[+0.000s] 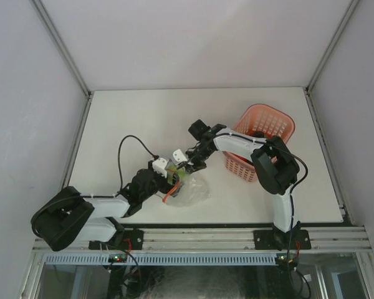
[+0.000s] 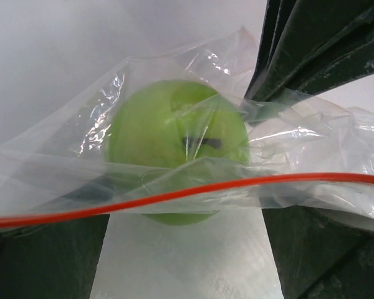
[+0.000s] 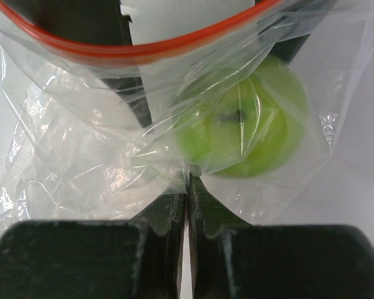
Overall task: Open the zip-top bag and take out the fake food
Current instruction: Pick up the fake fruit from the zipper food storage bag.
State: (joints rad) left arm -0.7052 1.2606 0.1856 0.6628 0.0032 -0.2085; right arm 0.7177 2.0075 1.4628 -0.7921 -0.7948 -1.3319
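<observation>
The zip-top bag (image 1: 193, 192) lies crumpled on the white table between my two arms, and its orange-red zip strip (image 2: 174, 196) runs across the left wrist view. One piece of fake food, a light green apple (image 2: 174, 140), sits inside the bag (image 3: 81, 156); the same apple (image 3: 246, 124) shows just past my right fingertips. My right gripper (image 3: 187, 177) is shut on a fold of the clear film beside the apple. My left gripper (image 2: 184, 237) is open, its dark fingers (image 2: 43, 261) wide apart and reaching under the zip edge. From above, both grippers (image 1: 174, 171) (image 1: 190, 165) meet at the bag's mouth.
A pink basket (image 1: 249, 165) stands at the right of the table, behind my right arm's elbow, with something dark inside. A black cable (image 1: 134, 143) loops over the left arm. The table ends at white walls on three sides.
</observation>
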